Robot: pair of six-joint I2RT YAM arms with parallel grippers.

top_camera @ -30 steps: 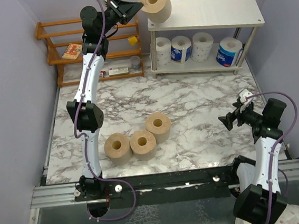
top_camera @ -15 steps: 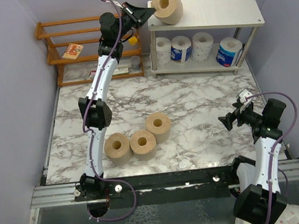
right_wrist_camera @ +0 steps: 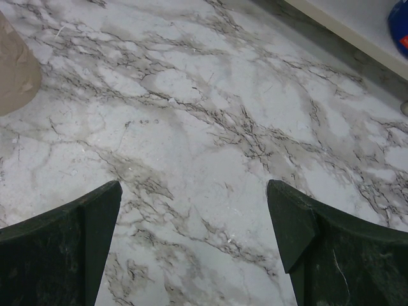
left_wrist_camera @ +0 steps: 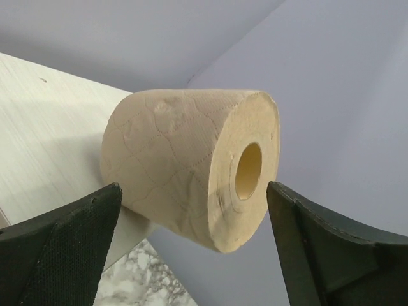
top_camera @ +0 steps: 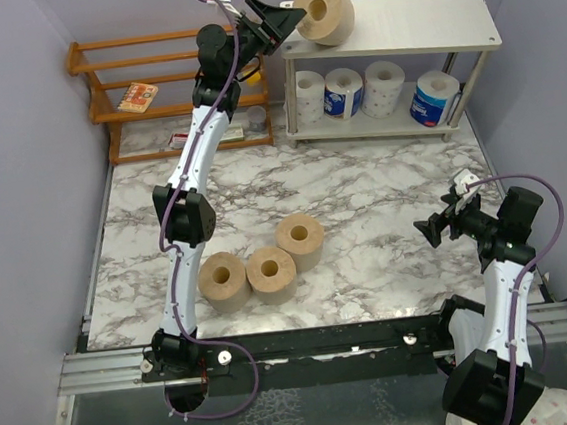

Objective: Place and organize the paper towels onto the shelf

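A tan paper towel roll point(top_camera: 325, 13) lies on its side at the left end of the shelf's top board point(top_camera: 416, 24), its hollow core facing the arm. My left gripper point(top_camera: 280, 17) is open just left of it. In the left wrist view the roll point(left_wrist_camera: 185, 166) overhangs the board's edge point(left_wrist_camera: 44, 140) between the spread fingers point(left_wrist_camera: 70, 248), reaching behind both fingertips. Three more tan rolls point(top_camera: 271, 274) stand on the marble table. The lower board holds two white rolls point(top_camera: 385, 84) and two blue-and-white ones point(top_camera: 435, 97). My right gripper point(top_camera: 431, 228) hangs open over bare marble point(right_wrist_camera: 194, 185).
An orange-brown wooden rack point(top_camera: 102, 104) with small items stands at the back left, close to the left arm. Purple walls close in the table on three sides. The right wrist view catches one tan roll's edge point(right_wrist_camera: 13, 70) and the lower board point(right_wrist_camera: 357, 25).
The left arm carried the tan roll to the right and set it on the top board, then its jaws opened off it. The right arm has not moved.
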